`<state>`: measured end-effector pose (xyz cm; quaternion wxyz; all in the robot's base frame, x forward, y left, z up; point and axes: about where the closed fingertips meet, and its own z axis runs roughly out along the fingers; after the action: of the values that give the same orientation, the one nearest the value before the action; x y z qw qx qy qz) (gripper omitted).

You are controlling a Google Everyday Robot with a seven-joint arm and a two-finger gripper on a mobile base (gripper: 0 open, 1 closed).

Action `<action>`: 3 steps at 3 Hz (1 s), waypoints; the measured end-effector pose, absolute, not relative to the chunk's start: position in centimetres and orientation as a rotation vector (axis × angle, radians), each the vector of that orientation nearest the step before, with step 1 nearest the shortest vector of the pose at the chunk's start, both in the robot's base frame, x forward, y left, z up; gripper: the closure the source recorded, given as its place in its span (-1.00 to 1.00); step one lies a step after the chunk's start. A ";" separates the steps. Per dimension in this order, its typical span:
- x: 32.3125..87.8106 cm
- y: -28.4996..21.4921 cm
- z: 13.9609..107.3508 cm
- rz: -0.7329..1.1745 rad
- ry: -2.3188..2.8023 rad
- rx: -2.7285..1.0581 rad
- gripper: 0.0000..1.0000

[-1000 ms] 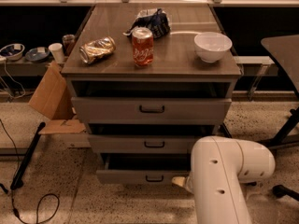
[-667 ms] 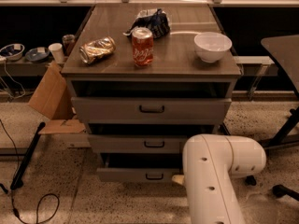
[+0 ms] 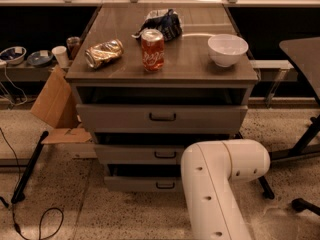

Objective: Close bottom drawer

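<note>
The bottom drawer [image 3: 140, 184] is the lowest grey front of the cabinet, with a small dark bar handle [image 3: 165, 185]. It stands pulled out a little, with a dark gap above it. My white arm [image 3: 220, 179] reaches down in front of the cabinet's lower right and covers the drawer's right part. My gripper is hidden behind the arm, somewhere by the right end of the bottom drawer front.
The middle drawer [image 3: 150, 154] and the top drawer [image 3: 160, 116] also stand slightly open. On top are a red can [image 3: 152, 50], a crushed can [image 3: 103, 53], a white bowl [image 3: 227, 49] and a dark bag [image 3: 162, 23]. Cardboard [image 3: 52, 101] and cables lie at the left, and a chair base [image 3: 300, 149] is at the right.
My arm has moved left and covers more of the bottom drawer front. The small part seen by the drawer's right end is now hidden. The drawer front sits slightly further in.
</note>
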<state>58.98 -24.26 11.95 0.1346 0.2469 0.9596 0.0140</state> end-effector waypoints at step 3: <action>59.8 -24.0 12.7 0.078 2.784 0.861 -1.00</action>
<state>59.80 -24.02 12.70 0.1131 0.2936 0.9488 0.0267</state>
